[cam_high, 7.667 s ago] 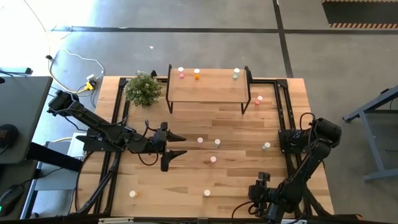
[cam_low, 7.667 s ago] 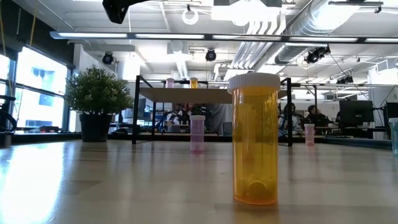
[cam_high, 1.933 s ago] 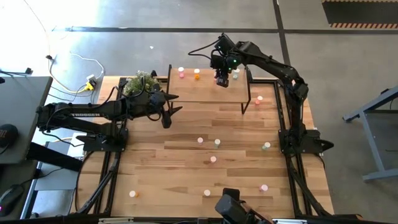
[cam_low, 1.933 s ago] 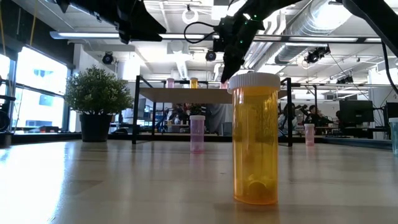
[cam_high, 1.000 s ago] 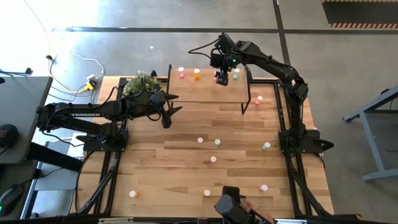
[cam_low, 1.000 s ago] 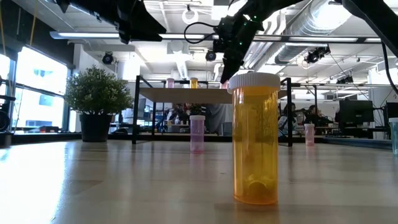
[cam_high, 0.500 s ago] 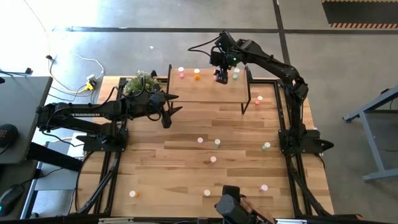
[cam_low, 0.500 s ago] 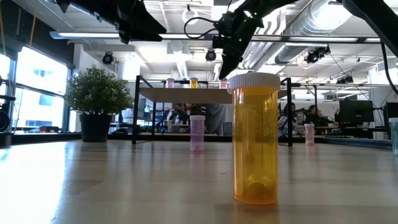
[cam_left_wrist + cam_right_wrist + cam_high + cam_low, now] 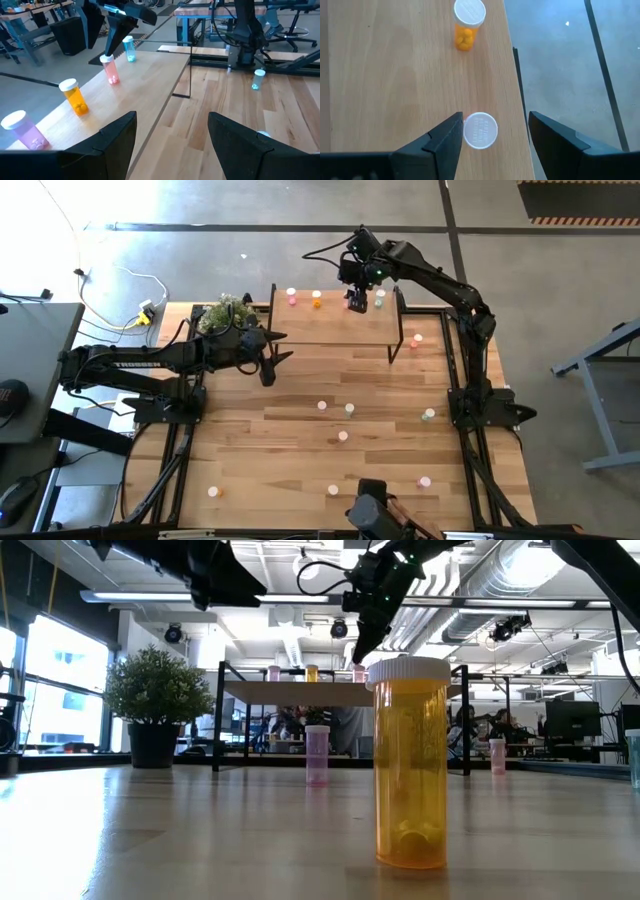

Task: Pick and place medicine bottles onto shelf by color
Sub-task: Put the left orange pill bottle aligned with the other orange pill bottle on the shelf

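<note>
While right tool (image 9: 357, 301) hovers open, empty, above pink bottle (image 9: 480, 130) at shelf (image 9: 335, 330) far edge — bottle upright, directly beneath; left tool (image 9: 272, 357) open, idle.

Surface (image 9: 300, 470): light wood planks, black frame at edges.
Shelf (image 9: 330, 323): pale wood board, thin black legs.
Bottles on shelf: lilac bottle (image 9: 24, 131), orange bottle (image 9: 75, 96), pink bottle (image 9: 110, 70), blue-green bottle (image 9: 129, 49); all caps white.
Amber bottle (image 9: 410, 765) near low camera: clear orange, white cap.
Plant (image 9: 228, 317): green leaves, black pot.
Both arms and fingers (image 9: 437, 146): black.
Floor (image 9: 200, 250): grey, dark stripes.
</note>
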Available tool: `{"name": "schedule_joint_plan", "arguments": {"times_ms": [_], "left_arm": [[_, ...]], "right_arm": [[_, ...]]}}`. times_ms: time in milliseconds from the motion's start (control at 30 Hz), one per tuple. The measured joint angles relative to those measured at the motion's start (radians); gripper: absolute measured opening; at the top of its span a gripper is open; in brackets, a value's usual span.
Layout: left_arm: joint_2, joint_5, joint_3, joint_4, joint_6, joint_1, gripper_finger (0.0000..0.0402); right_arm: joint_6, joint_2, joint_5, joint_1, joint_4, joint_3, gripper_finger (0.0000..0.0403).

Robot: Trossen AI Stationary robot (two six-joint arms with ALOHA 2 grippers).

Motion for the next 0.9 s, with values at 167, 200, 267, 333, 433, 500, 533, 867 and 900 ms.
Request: {"name": "schedule_joint_plan", "arguments": {"times_ms": [167, 200, 267, 333, 433, 500, 533, 867, 900], "left_arm": [[-0.022, 0.003, 0.038, -0.125, -0.034, -0.002, 0.0236], [-0.028, 0.003, 0.052, -0.161, -0.047, -0.005, 0.0236], [-0.036, 0.003, 0.075, -0.229, -0.068, -0.014, 0.0236], [-0.042, 0.004, 0.091, -0.286, -0.087, -0.029, 0.0236], [-0.044, 0.004, 0.099, -0.297, -0.097, -0.057, 0.0236], [-0.043, 0.004, 0.099, -0.278, -0.097, -0.071, 0.0236], [-0.039, 0.006, 0.099, -0.26, -0.097, -0.077, 0.0236], [0.041, 0.011, 0.075, -0.153, -0.082, -0.134, 0.0236], [0.045, 0.011, 0.058, -0.121, -0.083, -0.145, 0.0236]], "right_arm": [[-0.001, -0.017, 0.003, 0.0, 0.002, 0.0, 0.0218], [-0.001, -0.025, 0.003, 0.0, 0.005, 0.0, 0.0218], [0.0, -0.042, 0.004, 0.0, 0.007, 0.0, 0.0218], [0.019, -0.059, 0.003, 0.0, 0.009, 0.0, 0.0218], [0.055, -0.09, -0.009, 0.002, 0.008, 0.0, 0.0218], [0.067, -0.114, -0.009, 0.01, 0.008, 0.0, 0.0218], [0.078, -0.125, -0.009, 0.015, 0.007, 0.0, 0.0218], [0.188, -0.25, -0.05, 0.123, -0.05, 0.0, 0.0218], [0.202, -0.262, -0.07, 0.135, -0.06, 0.0, 0.0218]]}}
